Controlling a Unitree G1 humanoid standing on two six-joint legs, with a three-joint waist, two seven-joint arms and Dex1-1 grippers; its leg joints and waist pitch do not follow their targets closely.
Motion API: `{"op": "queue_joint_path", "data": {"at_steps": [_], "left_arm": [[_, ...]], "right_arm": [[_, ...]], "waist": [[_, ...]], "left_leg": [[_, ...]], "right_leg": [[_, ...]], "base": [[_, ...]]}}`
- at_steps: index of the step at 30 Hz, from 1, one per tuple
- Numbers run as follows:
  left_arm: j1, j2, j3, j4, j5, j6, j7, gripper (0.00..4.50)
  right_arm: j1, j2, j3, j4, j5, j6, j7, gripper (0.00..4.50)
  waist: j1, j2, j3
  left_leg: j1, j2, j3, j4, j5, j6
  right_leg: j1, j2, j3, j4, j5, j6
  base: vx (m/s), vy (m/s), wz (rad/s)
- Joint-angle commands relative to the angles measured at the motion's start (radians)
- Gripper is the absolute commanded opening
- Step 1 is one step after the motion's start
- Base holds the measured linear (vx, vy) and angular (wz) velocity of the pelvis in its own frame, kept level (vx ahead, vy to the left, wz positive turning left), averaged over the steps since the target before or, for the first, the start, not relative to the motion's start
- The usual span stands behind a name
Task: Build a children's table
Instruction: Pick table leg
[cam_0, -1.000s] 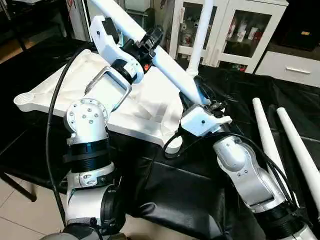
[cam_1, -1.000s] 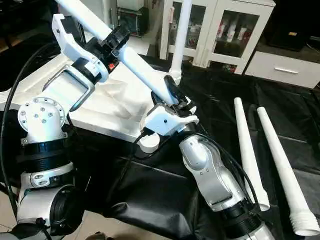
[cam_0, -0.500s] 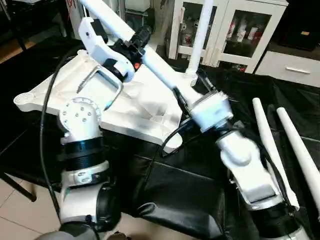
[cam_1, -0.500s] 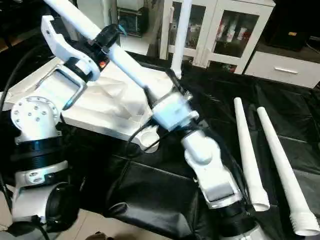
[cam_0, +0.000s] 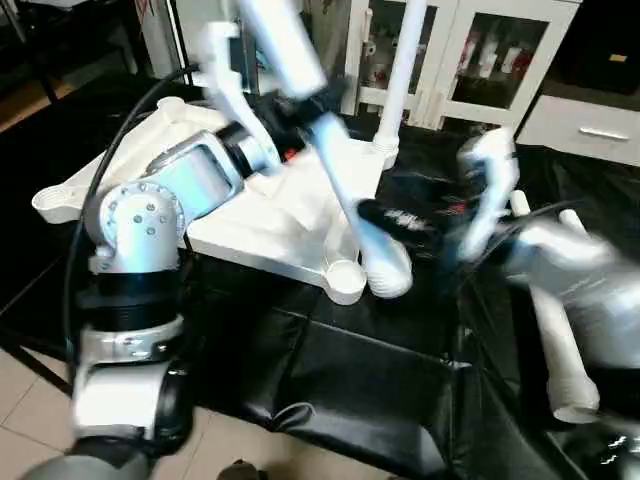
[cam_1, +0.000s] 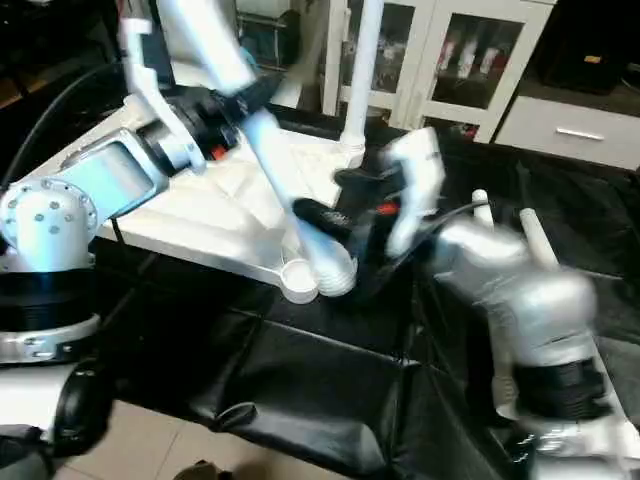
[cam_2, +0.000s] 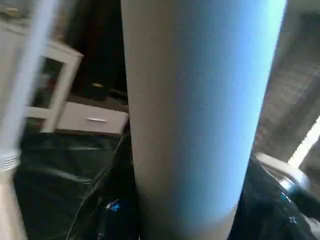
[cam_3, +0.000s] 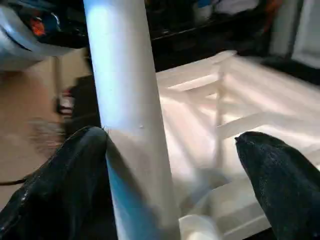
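the leg (cam_0: 330, 170) in play slanted steeply, its long axis running from high up by the left arm down to its wide threaded end (cam_0: 388, 275), which hung just beside the near corner socket (cam_0: 345, 278) of the upturned table top (cam_0: 250, 215) on the black bench (cam_0: 330, 380). the left jaws (cam_0: 300, 110) gripped that leg partway up its shaft, closed around the tube. the right jaws (cam_3: 170, 165) stood wide apart, one black finger (cam_3: 55, 175) against the shaft and the other clear of it, gripping nothing. seating the end looked to depend on the left arm, the only holder. another leg (cam_0: 400, 70) stood upright in the far socket; two spare legs (cam_0: 560, 350) lay on the bench.
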Motion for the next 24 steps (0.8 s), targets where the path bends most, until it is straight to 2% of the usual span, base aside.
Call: {"op": "queue_joint_path", "data": {"at_steps": [1,4,5,7,12,15,22,24], "left_arm": [[-0.017,0.003,-0.018,-0.031,-0.038,0.026,-0.057,1.74],[-0.040,0.005,-0.012,-0.034,-0.070,0.041,-0.112,1.74],[-0.048,0.010,-0.016,-0.029,-0.068,0.030,-0.138,1.74],[-0.050,0.013,-0.019,-0.026,-0.068,0.024,-0.151,1.74],[-0.046,0.013,-0.018,-0.041,-0.089,0.016,-0.197,1.74],[-0.046,0.008,-0.009,-0.048,-0.094,0.013,-0.195,1.74],[-0.051,0.013,0.016,-0.050,-0.113,0.022,-0.199,1.74],[-0.050,0.013,0.017,-0.051,-0.113,0.023,-0.199,1.74]], "right_arm": [[-0.027,-0.024,-0.023,0.018,0.044,0.065,0.022,4.48],[-0.047,-0.084,0.006,0.039,0.073,0.122,0.094,4.48],[-0.048,-0.102,0.026,0.039,0.096,0.165,0.117,4.48],[-0.046,-0.107,0.039,0.036,0.104,0.187,0.126,4.48],[-0.040,-0.099,0.087,0.026,0.081,0.243,0.115,4.48],[-0.044,-0.080,0.091,0.027,0.086,0.251,0.098,4.48],[-0.066,-0.048,0.059,0.042,0.100,0.268,0.075,3.72],[-0.067,-0.046,0.056,0.042,0.101,0.268,0.075,3.67]], "waist": [[0.009,-0.002,-0.073],[0.011,-0.003,-0.072],[0.012,-0.002,-0.071],[0.017,-0.001,-0.071],[0.022,-0.003,-0.072],[0.025,-0.004,-0.073],[0.028,-0.003,-0.074],[0.029,-0.003,-0.074]], "left_leg": [[0.011,0.004,0.003,-0.060,-0.106,-0.003],[0.013,0.005,0.004,-0.060,-0.113,-0.007],[0.013,0.005,0.005,-0.059,-0.117,-0.005],[0.014,0.007,0.005,-0.060,-0.115,-0.007],[0.013,0.007,0.004,-0.061,-0.116,-0.020],[0.013,0.008,0.004,-0.061,-0.113,-0.027],[0.013,0.007,0.003,-0.061,-0.110,-0.033],[0.013,0.007,0.003,-0.062,-0.108,-0.034]], "right_leg": [[0.061,-0.041,0.029,-0.059,-0.016,-0.234],[0.060,-0.041,0.029,-0.063,-0.048,-0.235],[0.060,-0.041,0.029,-0.064,-0.053,-0.235],[0.058,-0.043,0.029,-0.063,-0.062,-0.233],[0.057,-0.045,0.029,-0.063,-0.077,-0.227],[0.057,-0.046,0.029,-0.062,-0.077,-0.223],[0.057,-0.044,0.028,-0.060,-0.065,-0.217],[0.057,-0.044,0.028,-0.060,-0.063,-0.215]], "base": [[0.000,0.000,0.00],[0.000,0.000,0.00],[0.000,0.000,0.00],[0.000,0.000,0.00],[0.000,0.000,0.00],[0.000,0.000,0.00],[0.000,0.000,0.00],[0.000,0.000,0.00]]}}
